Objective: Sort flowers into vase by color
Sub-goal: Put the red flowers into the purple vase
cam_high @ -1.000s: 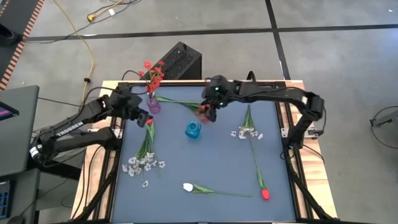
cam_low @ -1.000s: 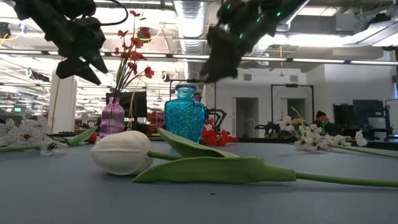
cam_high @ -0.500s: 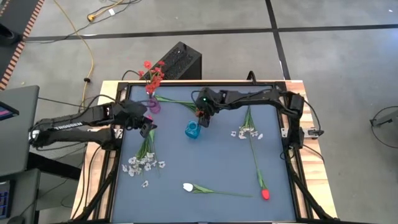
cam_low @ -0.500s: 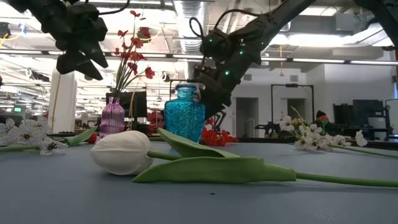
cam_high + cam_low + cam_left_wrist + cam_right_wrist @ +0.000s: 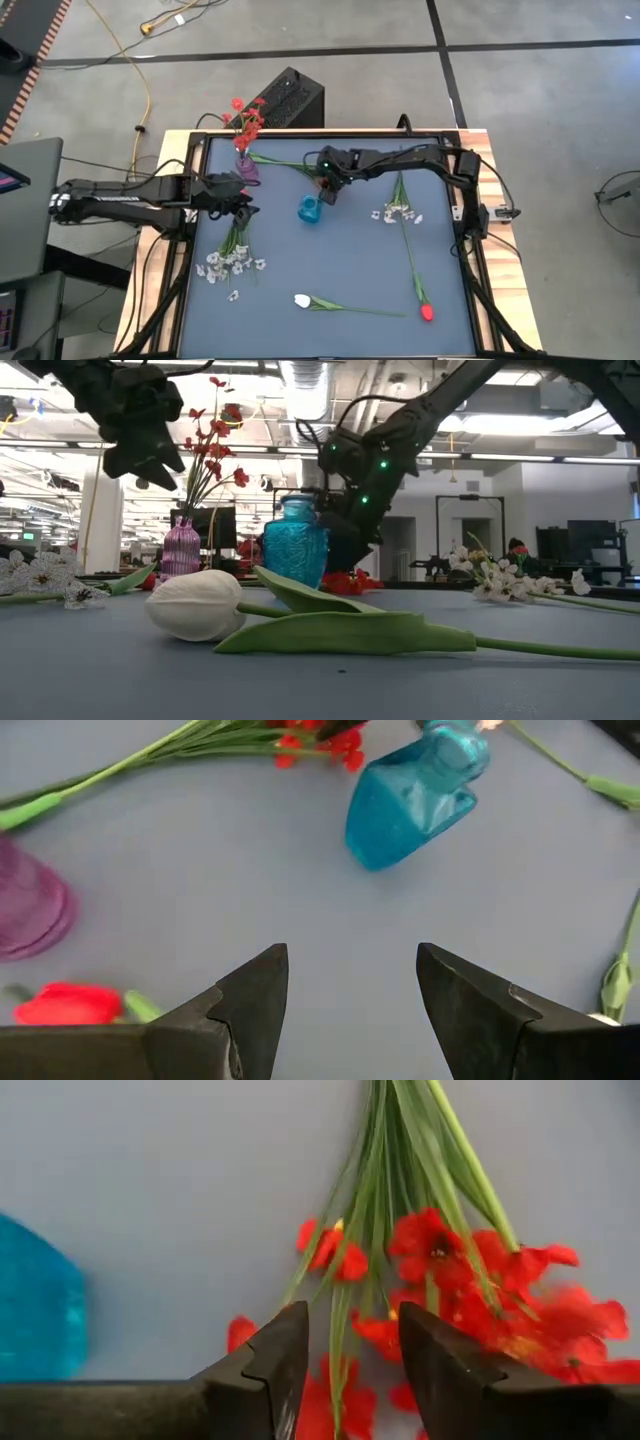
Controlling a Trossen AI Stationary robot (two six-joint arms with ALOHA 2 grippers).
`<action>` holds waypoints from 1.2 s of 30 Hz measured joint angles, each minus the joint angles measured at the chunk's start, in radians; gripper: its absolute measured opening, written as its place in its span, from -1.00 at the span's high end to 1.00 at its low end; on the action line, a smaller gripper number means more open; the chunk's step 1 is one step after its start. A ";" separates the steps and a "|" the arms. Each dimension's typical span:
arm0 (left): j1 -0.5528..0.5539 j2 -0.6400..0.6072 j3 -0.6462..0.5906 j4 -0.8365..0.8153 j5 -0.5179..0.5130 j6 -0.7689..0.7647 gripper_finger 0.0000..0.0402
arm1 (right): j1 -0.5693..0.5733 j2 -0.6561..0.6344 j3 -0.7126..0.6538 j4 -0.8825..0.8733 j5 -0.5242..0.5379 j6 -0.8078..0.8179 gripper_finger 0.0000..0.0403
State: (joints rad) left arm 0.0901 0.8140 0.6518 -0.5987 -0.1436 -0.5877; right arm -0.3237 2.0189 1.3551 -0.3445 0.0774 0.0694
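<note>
The fingers of the right gripper (image 5: 342,1370) stood open around the stems of the red spray (image 5: 440,1280) on the table (image 5: 340,260), probably to close on it; nothing was held. The left gripper (image 5: 350,990) hung above bare table with its fingers partly open and empty, the red tulip (image 5: 65,1003) just beside it. The blue vase (image 5: 310,209) was empty, near the right gripper. The purple vase (image 5: 246,168) held one red spray (image 5: 246,118), so red likely belongs there. White sprays (image 5: 228,264) and (image 5: 397,213), a white tulip (image 5: 303,300) and another red tulip (image 5: 427,312) lay unsorted
</note>
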 joint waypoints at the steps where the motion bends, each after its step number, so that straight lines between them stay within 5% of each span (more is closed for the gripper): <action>1: -0.003 0.009 0.000 -0.007 0.000 0.000 -0.05 | 0.000 0.002 0.000 -0.017 0.012 0.002 0.13; 7: -0.027 0.046 0.000 0.049 0.005 -0.002 -0.05 | -0.016 0.002 -0.001 -0.082 0.016 0.002 0.35; 14: -0.047 0.057 0.000 0.085 0.009 -0.004 -0.05 | -0.033 -0.004 -0.001 -0.159 0.005 -0.006 0.92; 20: -0.073 0.053 0.000 0.152 0.031 0.003 -0.05 | -0.030 -0.114 -0.001 -0.284 -0.014 -0.050 0.86; 26: -0.105 0.056 0.000 0.309 0.029 0.096 -0.05 | -0.026 -0.325 0.025 -0.447 -0.147 -0.065 0.92; 36: -0.145 0.057 0.000 0.712 -0.013 0.410 -0.05 | -0.030 -0.644 0.098 -0.489 -0.373 0.097 0.90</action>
State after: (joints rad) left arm -0.0550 0.8709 0.6514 0.1129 -0.1561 -0.1772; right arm -0.3542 1.3751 1.4530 -0.8333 -0.2955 0.1668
